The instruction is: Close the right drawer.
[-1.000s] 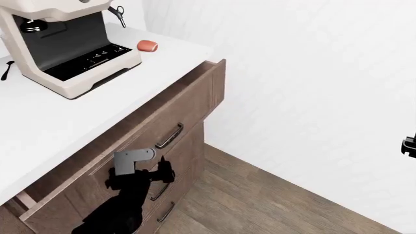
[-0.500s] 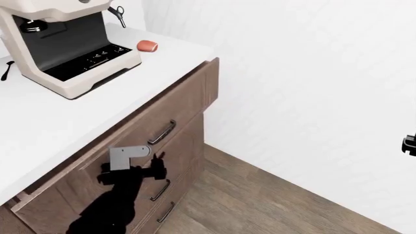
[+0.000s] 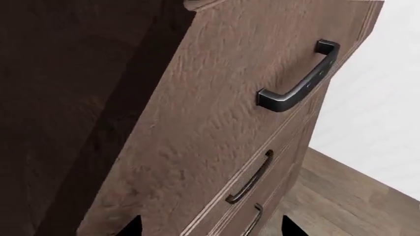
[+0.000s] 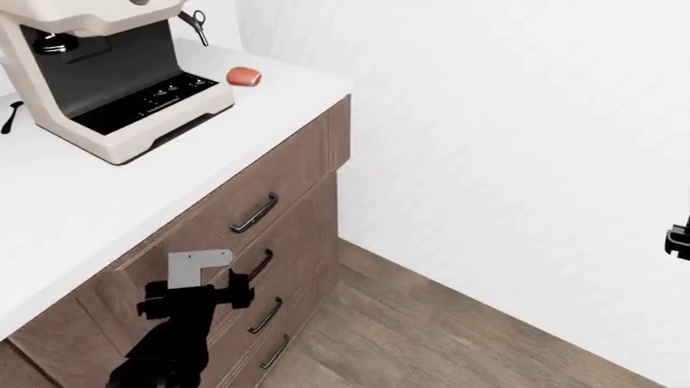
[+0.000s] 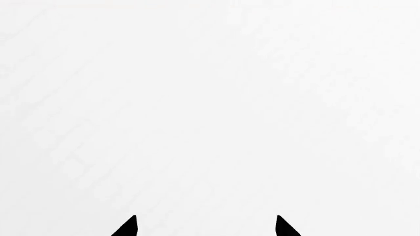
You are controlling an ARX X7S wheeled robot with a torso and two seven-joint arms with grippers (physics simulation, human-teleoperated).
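The right drawer (image 4: 232,212) is the top one of a stack under the white countertop (image 4: 97,202), at the counter's end beside the white wall (image 4: 518,162); its front is deep brown wood grain with a recessed panel and one dark metal bar handle (image 4: 254,213), and it sits nearly flush with the fronts below it, only a thin shadowed gap showing along its upper edge. The stack counts four handles in the head view, one on each front, the lowest (image 4: 274,352) close to the plank floor (image 4: 431,339); the left wrist view shows three of them, the top drawer's handle (image 3: 298,78) large and close. On the counter stand one cream espresso machine (image 4: 108,73) and one small orange-red object (image 4: 245,77).

The left gripper (image 4: 239,279) hangs against the drawer fronts just below the top drawer, touching or almost touching the second handle; its fingers are spread wide apart and grasp nothing, their two dark tips (image 3: 131,227) framing the wood in the wrist view. The right gripper (image 5: 205,228) also stands wide and empty, its tips set against nothing but white wall; only the head view shows that arm's edge (image 4: 678,239) at the far right, well apart from the cabinet.
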